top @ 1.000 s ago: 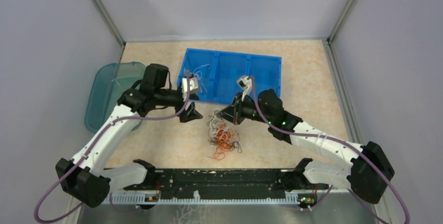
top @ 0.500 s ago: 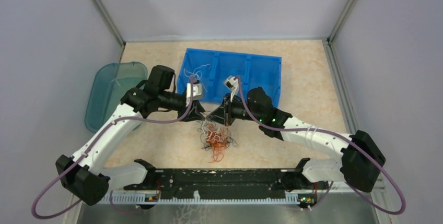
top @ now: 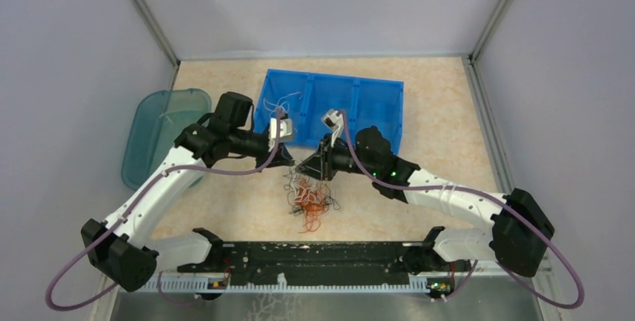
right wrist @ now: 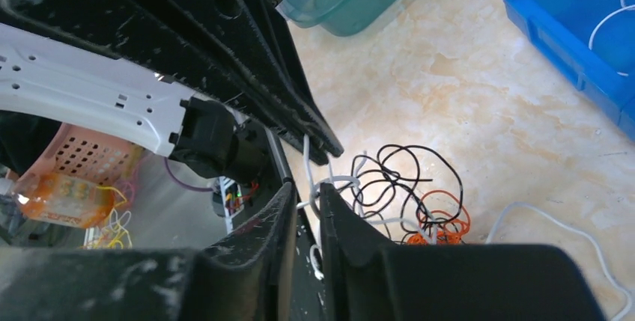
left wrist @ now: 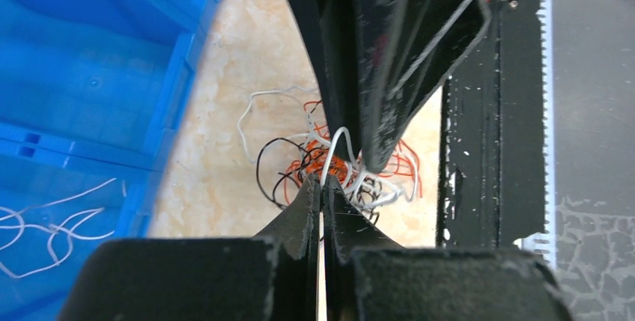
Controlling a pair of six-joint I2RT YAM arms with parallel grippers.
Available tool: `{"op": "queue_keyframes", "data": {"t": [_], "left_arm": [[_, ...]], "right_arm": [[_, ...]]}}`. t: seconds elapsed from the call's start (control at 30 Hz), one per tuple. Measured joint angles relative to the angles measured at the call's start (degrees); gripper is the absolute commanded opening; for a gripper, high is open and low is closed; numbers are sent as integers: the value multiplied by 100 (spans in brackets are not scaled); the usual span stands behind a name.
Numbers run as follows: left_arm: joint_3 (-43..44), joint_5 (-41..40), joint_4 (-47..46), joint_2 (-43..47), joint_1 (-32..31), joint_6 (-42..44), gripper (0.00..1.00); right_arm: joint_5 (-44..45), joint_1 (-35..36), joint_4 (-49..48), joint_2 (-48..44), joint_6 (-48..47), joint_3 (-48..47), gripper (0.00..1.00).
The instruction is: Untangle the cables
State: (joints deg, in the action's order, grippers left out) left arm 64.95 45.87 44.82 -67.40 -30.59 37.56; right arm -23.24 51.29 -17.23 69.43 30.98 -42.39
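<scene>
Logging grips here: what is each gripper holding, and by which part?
Left gripper pinches a white cable by its loop above the tangle. Right gripper: jaws barely apart around a white strand; grip unclear.

Left gripper has clamped together, seemingly pinching the cables

The table is lit evenly and diffusely from above in the overhead view, and only faint, soft-edged shadows are cast beneath the arms. In the left wrist view the left gripper is rendered dark and blurred in the foreground, while the cables beyond it are shown sharply. In the right wrist view the right gripper is likewise soft and underexposed, and a washed-out bright patch is seen on the table just beside the cables.
</scene>
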Motion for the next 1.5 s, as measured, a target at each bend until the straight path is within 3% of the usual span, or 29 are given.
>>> {"op": "queue_keyframes", "data": {"t": [0.1, 0.4, 0.77, 1.1, 1.27, 1.5], "left_arm": [[7, -186, -101, 13, -7, 0, 0], [125, -400, -243, 282, -118, -173, 0], [807, -243, -98, 315, -243, -743, 0], [1141, -59, 149, 350, -256, -1069, 0], [1471, -74, -79, 376, -256, -1215, 0], [2146, -247, -625, 385, -260, -1351, 0]], "right_arm": [[98, -2, -46, -212, 11, 149, 53], [302, -2, -431, -796, 4, 693, 73], [439, 59, -1364, -144, -168, 446, 67], [673, 356, -2225, 702, 63, 330, 51], [739, 490, -2879, 1067, 431, 684, 42], [951, 634, -3189, 1370, 710, 1255, 40]]}}
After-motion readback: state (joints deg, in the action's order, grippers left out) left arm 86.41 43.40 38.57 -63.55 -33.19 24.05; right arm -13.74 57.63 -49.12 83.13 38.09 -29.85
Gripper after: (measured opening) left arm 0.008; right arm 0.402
